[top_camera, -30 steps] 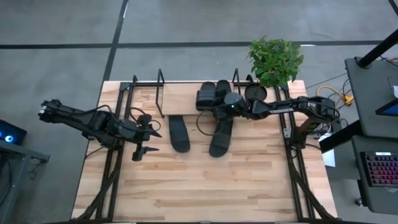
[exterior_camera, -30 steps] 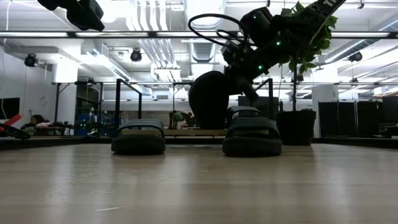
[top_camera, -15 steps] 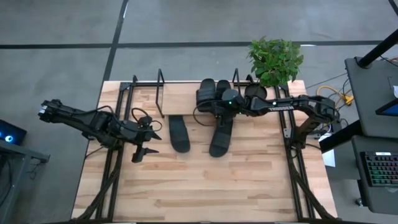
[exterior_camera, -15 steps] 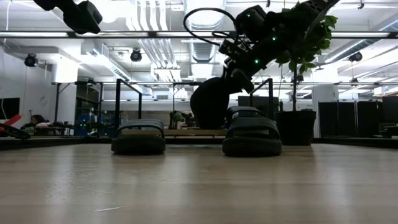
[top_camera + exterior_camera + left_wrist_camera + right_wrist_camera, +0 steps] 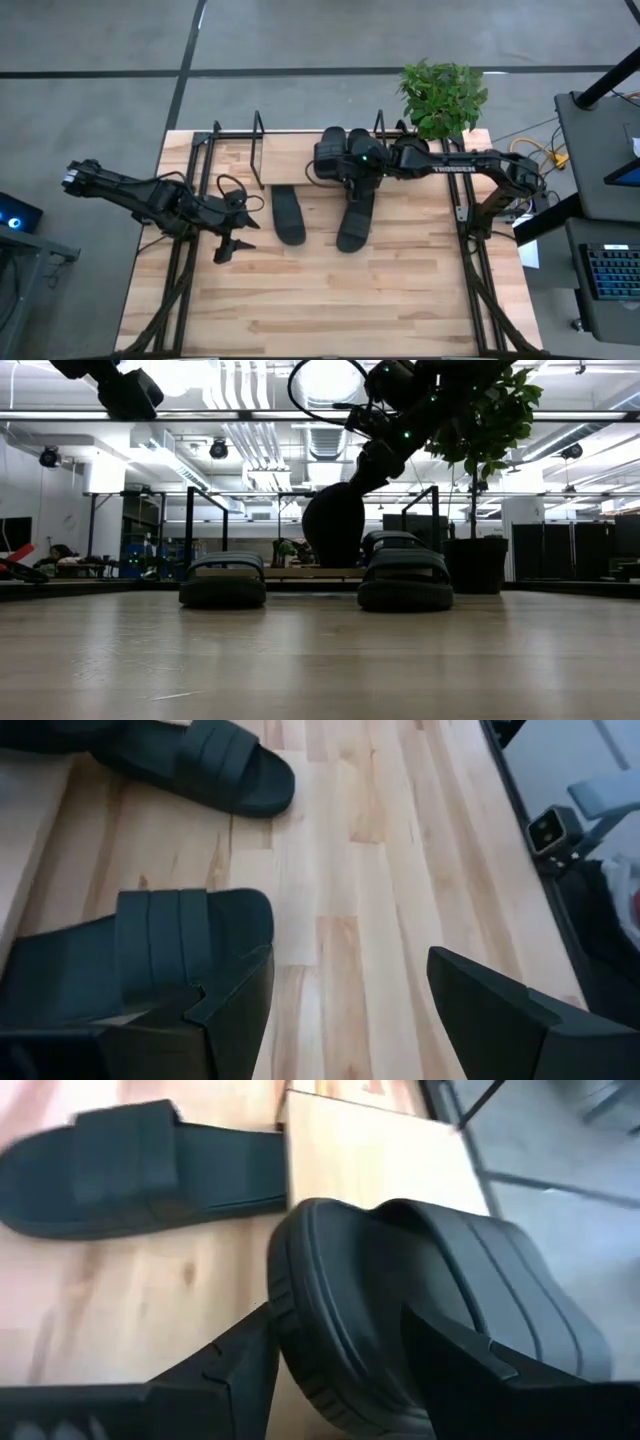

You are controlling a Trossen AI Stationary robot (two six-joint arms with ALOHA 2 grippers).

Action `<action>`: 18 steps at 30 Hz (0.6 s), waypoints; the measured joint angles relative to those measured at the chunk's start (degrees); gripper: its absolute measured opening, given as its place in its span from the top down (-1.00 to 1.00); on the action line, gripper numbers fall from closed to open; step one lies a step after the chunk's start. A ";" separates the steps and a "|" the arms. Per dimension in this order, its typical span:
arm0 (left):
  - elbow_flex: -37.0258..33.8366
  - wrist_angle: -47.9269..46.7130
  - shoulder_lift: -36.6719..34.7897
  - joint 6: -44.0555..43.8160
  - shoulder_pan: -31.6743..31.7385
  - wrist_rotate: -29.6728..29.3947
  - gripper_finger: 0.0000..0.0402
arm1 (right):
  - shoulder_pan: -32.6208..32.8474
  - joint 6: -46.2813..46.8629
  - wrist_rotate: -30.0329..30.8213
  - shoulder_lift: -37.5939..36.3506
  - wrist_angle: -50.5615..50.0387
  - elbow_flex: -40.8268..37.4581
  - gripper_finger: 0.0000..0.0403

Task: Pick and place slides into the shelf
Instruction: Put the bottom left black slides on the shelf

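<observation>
Two black slides [image 5: 288,213] [image 5: 356,215] lie flat on the table in front of the shelf [image 5: 290,157]. Two more are on the shelf's right part: one [image 5: 358,140] lies flat, the other [image 5: 335,525] stands steeply tilted beside it, its lower end on the board. My right gripper [image 5: 350,1370] is open, its fingers on either side of the tilted slide [image 5: 430,1300]. My left gripper [image 5: 350,1010] hangs open above the table, to the left of the left loose slide [image 5: 150,950]. My right gripper's open fingers [image 5: 230,1370] straddle the tilted slide at its sole edge [image 5: 300,1330], coming slanting down from the table's right. Whether they touch it I cannot tell. The slide stands on the shelf board [image 5: 370,1140].
A potted plant [image 5: 442,95] stands at the far right corner, just beyond the shelf's right wire upright [image 5: 378,128]. The left upright [image 5: 258,150] bounds the bare left part of the board. Bare tabletop [image 5: 330,300] lies toward the near edge.
My right gripper has opened and let go of the tilted slide. It has also risen a little, over the shelf. The slide now stands on the board much where it was held.
</observation>
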 joint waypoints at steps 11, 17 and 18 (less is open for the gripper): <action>-0.01 0.09 0.77 -1.48 0.00 2.31 -0.24 | 0.00 3.47 -1.81 0.00 -2.95 -0.92 -0.13; 0.00 -0.05 0.79 -1.52 0.00 2.68 -0.24 | 0.00 3.65 -1.59 -0.01 -3.35 -1.08 -0.23; 0.00 -0.10 0.78 -1.62 0.00 2.77 -0.24 | 0.00 3.62 -1.58 -0.01 -3.41 -1.08 -0.25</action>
